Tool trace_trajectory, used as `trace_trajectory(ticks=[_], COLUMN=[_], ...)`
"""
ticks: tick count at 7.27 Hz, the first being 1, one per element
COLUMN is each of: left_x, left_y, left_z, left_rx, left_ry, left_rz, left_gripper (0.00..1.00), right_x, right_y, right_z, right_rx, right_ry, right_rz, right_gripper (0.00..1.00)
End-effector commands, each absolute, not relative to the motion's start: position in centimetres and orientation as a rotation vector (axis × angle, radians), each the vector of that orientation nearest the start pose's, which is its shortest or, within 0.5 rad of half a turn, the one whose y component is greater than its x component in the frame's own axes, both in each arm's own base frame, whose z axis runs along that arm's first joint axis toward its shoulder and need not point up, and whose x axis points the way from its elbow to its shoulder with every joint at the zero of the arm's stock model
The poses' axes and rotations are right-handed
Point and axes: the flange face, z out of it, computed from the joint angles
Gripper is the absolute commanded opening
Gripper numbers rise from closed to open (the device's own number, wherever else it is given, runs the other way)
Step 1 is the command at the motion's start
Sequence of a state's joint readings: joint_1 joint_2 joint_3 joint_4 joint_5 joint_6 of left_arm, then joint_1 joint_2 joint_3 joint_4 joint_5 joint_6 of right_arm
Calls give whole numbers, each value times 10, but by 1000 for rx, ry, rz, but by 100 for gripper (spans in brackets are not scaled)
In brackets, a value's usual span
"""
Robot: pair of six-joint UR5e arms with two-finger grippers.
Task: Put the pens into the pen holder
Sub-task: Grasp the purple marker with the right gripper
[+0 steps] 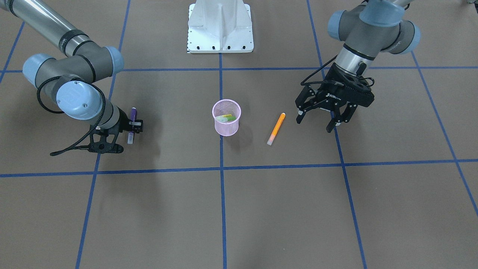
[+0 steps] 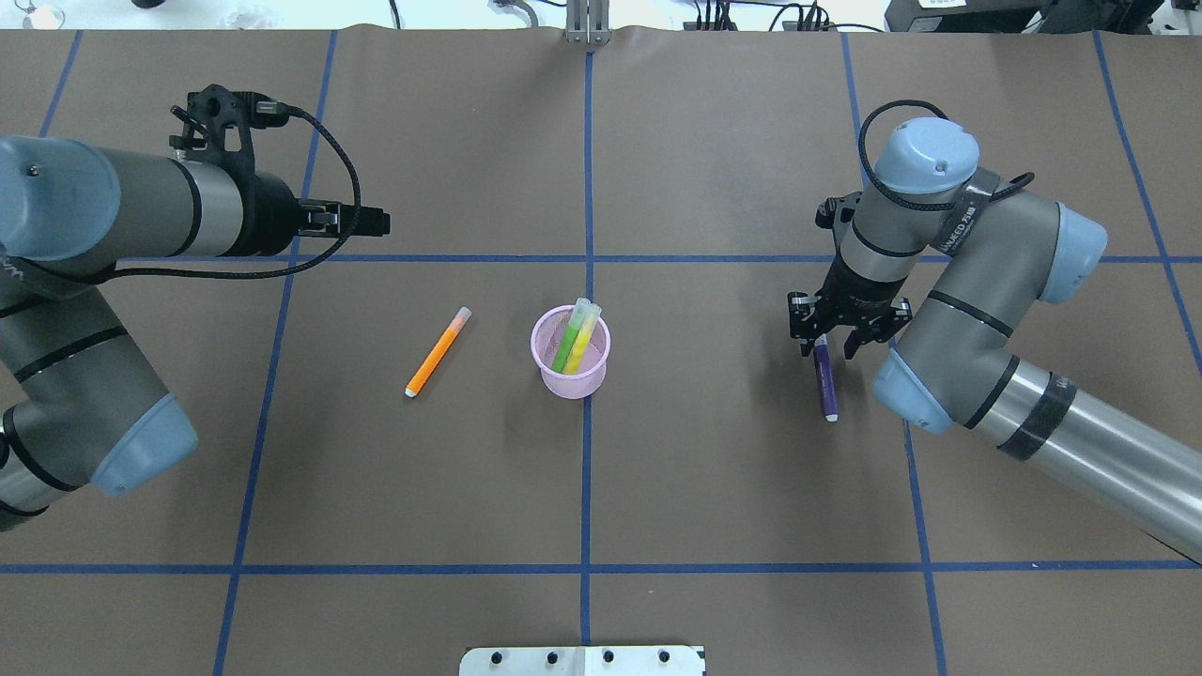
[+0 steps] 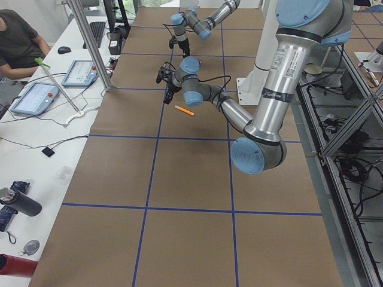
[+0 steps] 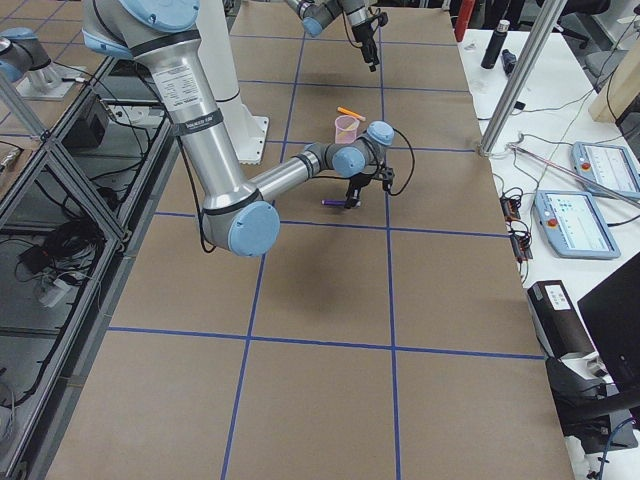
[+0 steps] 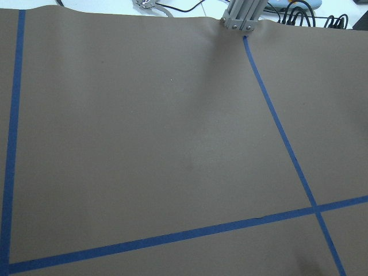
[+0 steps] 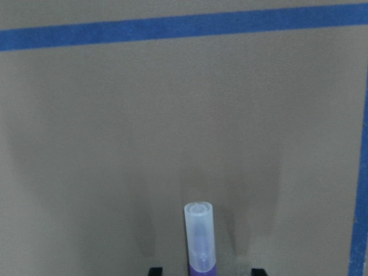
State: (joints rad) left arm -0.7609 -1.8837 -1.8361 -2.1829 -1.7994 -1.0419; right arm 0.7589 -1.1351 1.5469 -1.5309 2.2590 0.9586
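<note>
The pink mesh pen holder (image 2: 570, 371) stands at the table's middle and holds the green pen (image 2: 566, 345) and the yellow pen (image 2: 588, 330). It also shows in the front view (image 1: 226, 127). The orange pen (image 2: 438, 352) lies on the table left of it. The purple pen (image 2: 825, 380) lies on the table to the right. My right gripper (image 2: 826, 352) is open and low, with its fingers astride the purple pen (image 6: 199, 241). My left gripper (image 1: 315, 125) is open and empty, above the table beyond the orange pen (image 1: 276, 129).
Brown paper with blue tape lines covers the table. The robot's white base (image 1: 220, 28) stands at the near edge. Operator tables with tablets (image 4: 585, 195) line the far side.
</note>
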Motion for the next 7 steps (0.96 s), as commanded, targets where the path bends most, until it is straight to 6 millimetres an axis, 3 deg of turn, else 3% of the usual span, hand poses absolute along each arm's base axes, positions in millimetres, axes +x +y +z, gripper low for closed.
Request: trace_trajectory(ticks=[1, 4, 6, 7], left_x=[349, 347, 347, 348], left_y=[-484, -484, -483, -482], left_z=[296, 294, 293, 292], left_rx=[547, 550, 551, 550], left_ry=[1069, 1073, 1074, 1076], left_rz=[-72, -74, -74, -72], left_gripper=[100, 100, 100, 99], right_x=[-435, -438, -437, -438], right_y=[-504, -501, -500, -500], right_z=[418, 419, 420, 420], right_rx=[-252, -255, -257, -264], right_ry=[-761, -760, -758, -760], right_rz=[-23, -29, -26, -25], right_gripper=[55, 55, 34, 12])
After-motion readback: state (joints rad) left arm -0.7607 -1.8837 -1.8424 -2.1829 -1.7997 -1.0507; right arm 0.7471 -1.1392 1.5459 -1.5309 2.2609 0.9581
